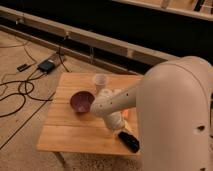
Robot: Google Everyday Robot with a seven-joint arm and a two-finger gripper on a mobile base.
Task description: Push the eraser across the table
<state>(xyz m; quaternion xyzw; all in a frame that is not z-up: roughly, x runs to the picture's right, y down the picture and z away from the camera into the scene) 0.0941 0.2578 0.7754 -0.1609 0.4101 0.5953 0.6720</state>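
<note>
The eraser (129, 141), a flat black slab, lies near the front right corner of the light wooden table (75, 135). My white arm reaches in from the right, and the gripper (117, 126) at its end is low over the tabletop, just behind and to the left of the eraser. I cannot tell whether it touches the eraser. The arm's large white housing hides the table's right edge.
A purple bowl (81, 101) sits mid-table to the left of the gripper. A pale cup (100, 81) stands behind it near the back edge. A bit of orange marker (131, 115) shows beside the arm. Cables and a black box (46, 65) lie on the floor to the left.
</note>
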